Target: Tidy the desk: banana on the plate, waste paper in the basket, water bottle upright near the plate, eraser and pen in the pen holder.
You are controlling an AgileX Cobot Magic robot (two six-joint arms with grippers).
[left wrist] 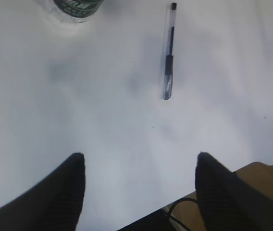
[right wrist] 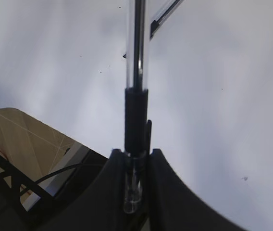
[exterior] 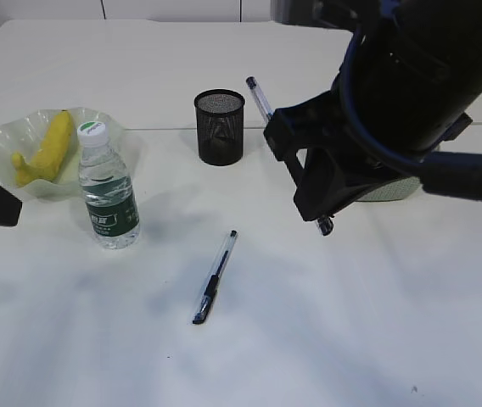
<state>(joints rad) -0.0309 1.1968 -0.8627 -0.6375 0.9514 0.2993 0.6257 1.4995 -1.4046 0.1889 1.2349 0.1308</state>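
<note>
Right tool (right wrist: 137,166): clamped on held pen (right wrist: 136,72).
Left tool (left wrist: 139,166): agape, empty.
Advice: you centre the tip over pen holder (exterior: 219,127), lower vertically, then release.

White table (exterior: 351,322): plate (exterior: 3,140), upright bottle (exterior: 107,188), mesh holder (exterior: 219,127), pen (exterior: 215,277); possibly basket behind arm.
</note>
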